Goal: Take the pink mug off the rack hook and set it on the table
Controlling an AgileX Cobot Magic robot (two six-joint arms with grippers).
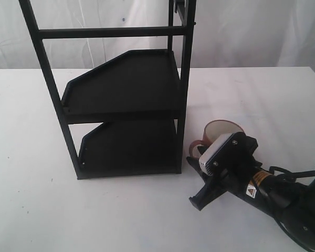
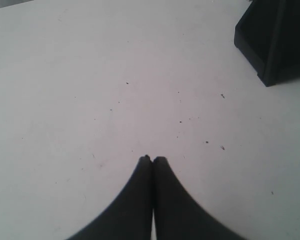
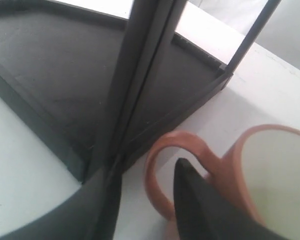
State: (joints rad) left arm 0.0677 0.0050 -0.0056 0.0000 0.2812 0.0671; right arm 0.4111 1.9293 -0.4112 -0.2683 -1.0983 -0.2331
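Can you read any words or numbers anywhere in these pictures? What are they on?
Two stickers on the right arm: a yellow label and a triangle sign, too small and blurred to read.
The pink mug, rack and table: no writing shows.

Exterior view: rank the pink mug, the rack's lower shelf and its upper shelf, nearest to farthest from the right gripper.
1. the pink mug, standing on the table right at the right gripper.
2. the lower shelf, to the left, at table level.
3. the upper shelf, above that one, higher up.
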